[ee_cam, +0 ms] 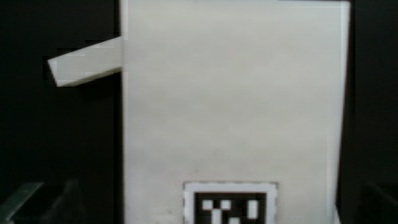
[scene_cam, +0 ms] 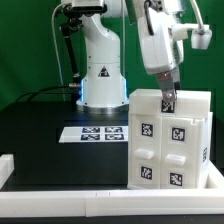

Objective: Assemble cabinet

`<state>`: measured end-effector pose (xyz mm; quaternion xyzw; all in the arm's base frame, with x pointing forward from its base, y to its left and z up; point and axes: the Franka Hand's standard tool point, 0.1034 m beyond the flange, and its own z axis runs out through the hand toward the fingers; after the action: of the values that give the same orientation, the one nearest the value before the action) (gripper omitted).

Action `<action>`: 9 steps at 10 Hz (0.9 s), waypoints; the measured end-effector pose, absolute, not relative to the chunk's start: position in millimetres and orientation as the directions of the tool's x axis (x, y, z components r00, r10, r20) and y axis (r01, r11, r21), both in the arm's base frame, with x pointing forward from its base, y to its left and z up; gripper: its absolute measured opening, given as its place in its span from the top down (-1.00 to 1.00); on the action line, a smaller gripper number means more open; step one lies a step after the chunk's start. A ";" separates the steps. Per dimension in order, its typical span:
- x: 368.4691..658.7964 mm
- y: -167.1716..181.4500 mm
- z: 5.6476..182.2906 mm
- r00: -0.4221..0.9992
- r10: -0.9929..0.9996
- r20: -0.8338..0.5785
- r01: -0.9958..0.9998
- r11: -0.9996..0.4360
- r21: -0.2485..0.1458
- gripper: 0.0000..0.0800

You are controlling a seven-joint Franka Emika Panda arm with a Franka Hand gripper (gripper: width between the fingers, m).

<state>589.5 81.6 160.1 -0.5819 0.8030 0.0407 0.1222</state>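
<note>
Green backdrop behind; black surface [scene_cam: 40, 125] below, edged along its near side by a white rail [scene_cam: 60, 190].

Item 1, exterior view's left of centre: marker board [scene_cam: 92, 132], flat on the surface, tags legible only as dark squares.

Item 2, centre rear: white arm base [scene_cam: 103, 75], upper links cut off by the frame's top edge.

Item 3, exterior view's right: cabinet [scene_cam: 168, 140], upright on the surface against the rail, its lower corner cut off by the rail. Front face shows tagged panels and small drawer blocks; interior contents cannot be seen.

Item 4: end effector [scene_cam: 167, 100], at the cabinet's top edge. Fingertips merge with the dark tag area; they are spread.

Wrist view: cabinet [ee_cam: 231, 100] fills the frame as a blurred white slab, one slanted white piece projecting from its side, one tag [ee_cam: 235, 205] partly cut off.
</note>
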 end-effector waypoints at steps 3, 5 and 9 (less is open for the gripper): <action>590.3 83.2 179.5 -0.262 -0.927 -0.269 -0.948 0.299 -0.106 -0.99; 590.2 83.7 179.8 -0.251 -0.930 -0.269 -0.951 0.289 -0.110 -0.99; 589.9 84.8 179.4 -0.236 -0.934 -0.267 -0.955 0.274 -0.113 -0.99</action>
<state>589.9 84.8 179.4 -0.6014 0.7854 0.0366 0.1418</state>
